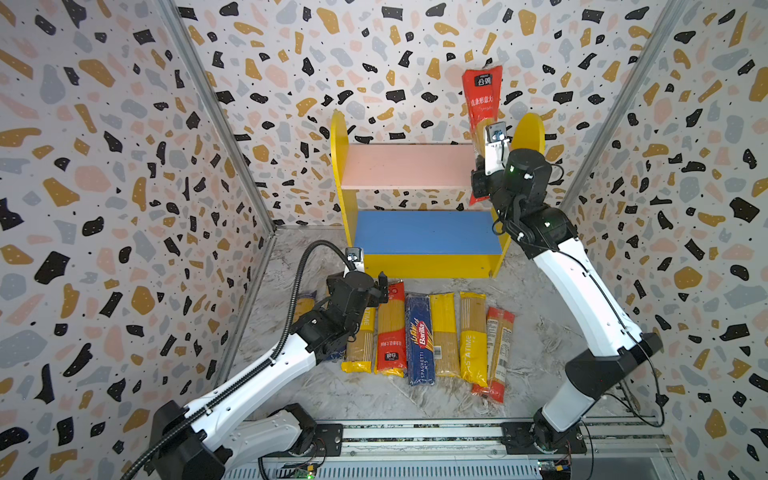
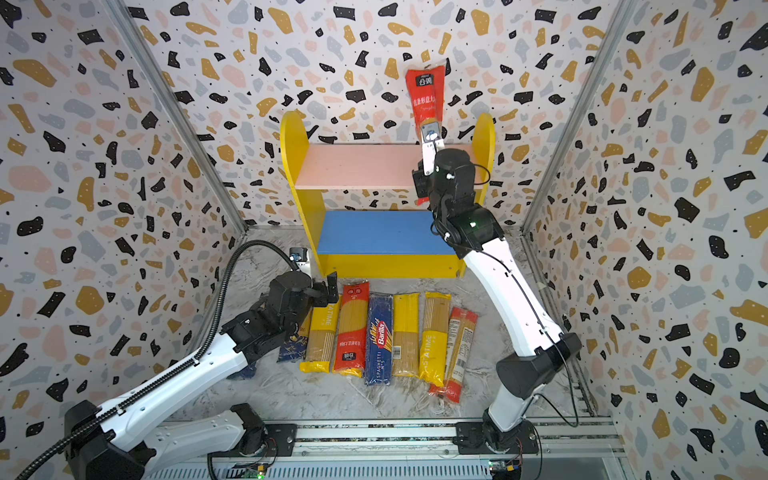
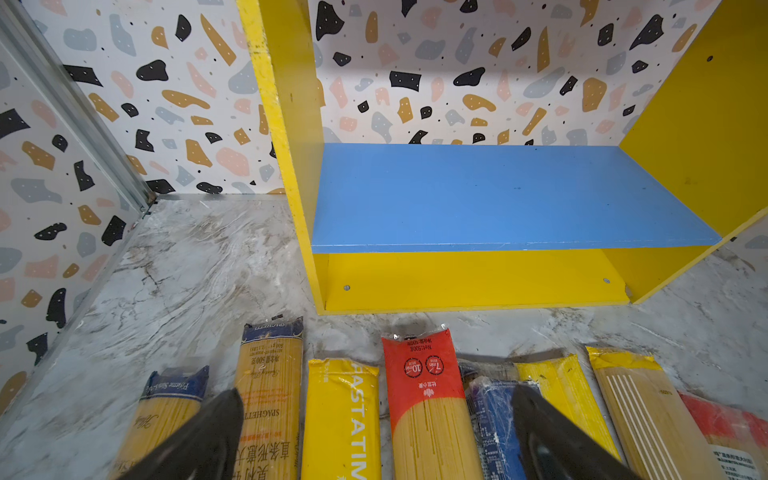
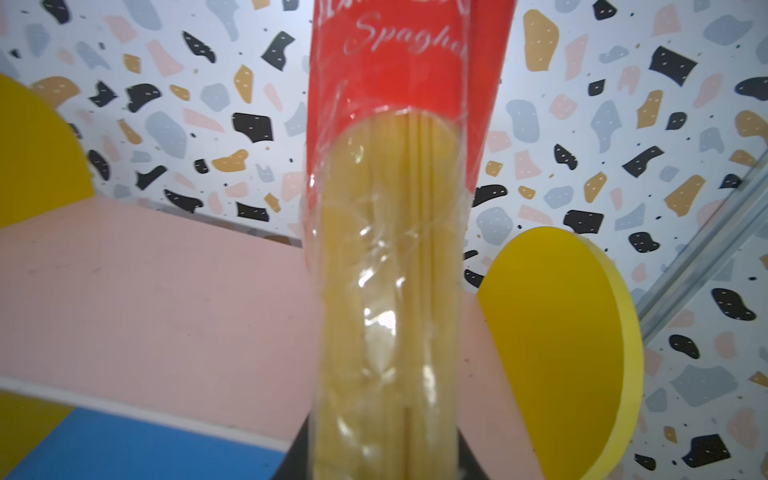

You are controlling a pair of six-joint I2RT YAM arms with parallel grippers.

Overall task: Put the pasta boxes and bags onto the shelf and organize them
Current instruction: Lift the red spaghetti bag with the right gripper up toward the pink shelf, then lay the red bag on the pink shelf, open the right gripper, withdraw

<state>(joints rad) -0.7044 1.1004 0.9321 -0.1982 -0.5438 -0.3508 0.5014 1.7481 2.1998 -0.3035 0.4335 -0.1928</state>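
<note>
Pinches the red spaghetti packet (image 1: 482, 99) near its lower end in the right gripper (image 1: 478, 183). Holds it upright, slightly tilted, at the right end of the pink upper board (image 1: 407, 166) of the shelf (image 1: 338, 137). Extends the right arm up and forward, wrist raised. Keeps the left arm low and bent. Poises the left gripper (image 3: 377, 390), jaws spread wide, above the row of packets (image 1: 444, 332) on the table (image 1: 374, 399).
</note>
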